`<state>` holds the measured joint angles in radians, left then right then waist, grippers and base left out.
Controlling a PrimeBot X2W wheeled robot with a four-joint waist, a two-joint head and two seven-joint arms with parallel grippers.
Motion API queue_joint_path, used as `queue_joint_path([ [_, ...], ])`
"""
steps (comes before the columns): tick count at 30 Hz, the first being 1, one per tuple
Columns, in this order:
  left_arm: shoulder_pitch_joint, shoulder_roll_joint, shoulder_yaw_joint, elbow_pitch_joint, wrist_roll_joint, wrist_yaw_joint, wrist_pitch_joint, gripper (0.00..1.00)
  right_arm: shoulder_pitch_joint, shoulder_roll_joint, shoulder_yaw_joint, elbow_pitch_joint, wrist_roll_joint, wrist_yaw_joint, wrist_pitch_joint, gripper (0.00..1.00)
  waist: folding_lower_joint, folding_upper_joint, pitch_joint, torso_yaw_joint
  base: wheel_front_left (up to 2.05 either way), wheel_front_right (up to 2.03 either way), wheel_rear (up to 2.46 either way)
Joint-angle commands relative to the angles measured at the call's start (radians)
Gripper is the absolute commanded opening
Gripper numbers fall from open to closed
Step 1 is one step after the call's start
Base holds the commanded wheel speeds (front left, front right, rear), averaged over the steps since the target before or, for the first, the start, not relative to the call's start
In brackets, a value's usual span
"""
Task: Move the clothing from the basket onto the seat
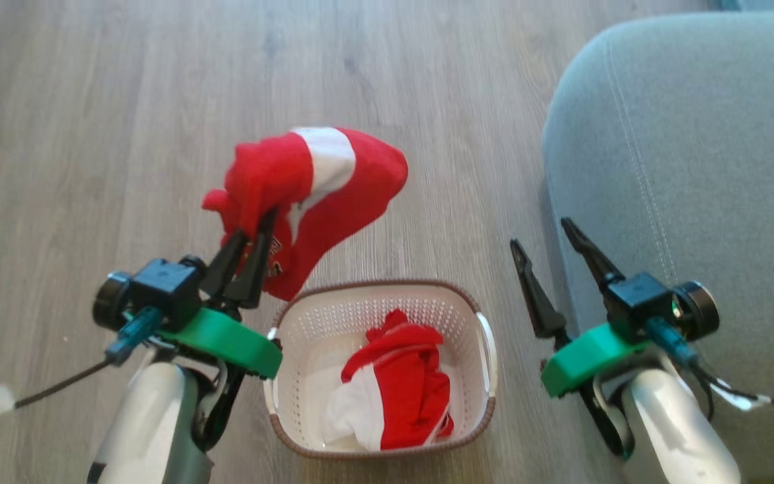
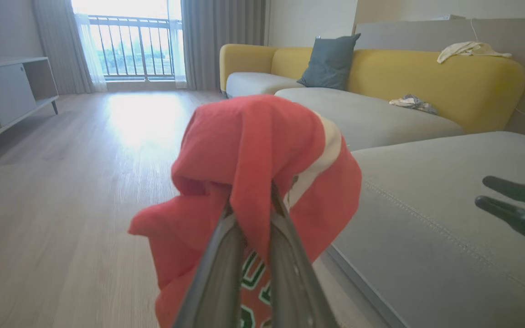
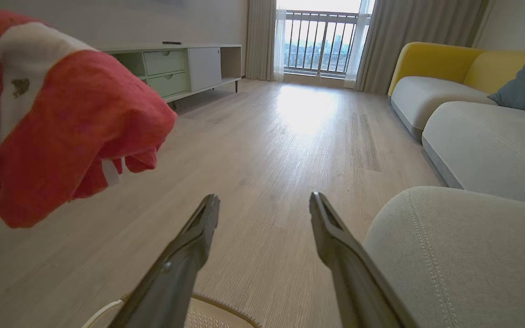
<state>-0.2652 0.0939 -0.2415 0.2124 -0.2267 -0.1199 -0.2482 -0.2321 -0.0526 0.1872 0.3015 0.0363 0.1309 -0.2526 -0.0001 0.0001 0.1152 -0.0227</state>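
There are two red pieces of clothing, one basket, one seat and two grippers. The left gripper (image 1: 256, 225) is pinched nearly closed on the first red shirt (image 1: 340, 181) and holds it up in the air. This shirt has a white stripe, and the left wrist view shows green and white letters low down on it. It hangs over the wooden floor (image 1: 125, 101), above the basket's far left corner, and its low end comes down close to the brown rim. The second red shirt (image 1: 407, 390), red with a white part, lies bunched up inside the cream basket (image 1: 323, 323), down on the bottom. The basket stands on the floor between the two arms. The big grey seat (image 1: 696, 168) is on the right, near the basket but not touching it, and nothing lies on the part we can see. The right gripper (image 1: 540, 232) has its two fingers spread wide and holds nothing. It sits between the basket and the seat, with one finger over the seat's edge, so it is between the lifted shirt and the seat. Farther off there is one yellow sofa (image 2: 426, 77) with grey cushions, one blue-grey pillow (image 2: 331, 61) and two small cloths, one cream (image 2: 470, 49) on its back and one (image 2: 410, 102) on its cushion. One low cabinet (image 3: 185, 66) stands by the wall, and a bright window (image 3: 321, 41) with railings and curtains is at the end of the room.
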Motion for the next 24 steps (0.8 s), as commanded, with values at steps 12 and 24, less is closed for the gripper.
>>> queue_joint_path([
  [12,0.015,-0.042,0.187,-0.362,0.028,-0.006,-0.014,0.00,0.114,-0.028,0.031,-0.075,0.026,0.000,-0.009,1.00,0.0001,-0.0001,-0.115,0.034,0.00,0.00,0.00],
  [24,0.004,-0.043,0.130,-0.454,-0.007,-0.008,-0.014,0.00,0.118,-0.029,0.051,-0.107,0.032,0.000,-0.009,1.00,0.0001,-0.0001,-0.118,0.022,0.00,0.00,0.00],
])
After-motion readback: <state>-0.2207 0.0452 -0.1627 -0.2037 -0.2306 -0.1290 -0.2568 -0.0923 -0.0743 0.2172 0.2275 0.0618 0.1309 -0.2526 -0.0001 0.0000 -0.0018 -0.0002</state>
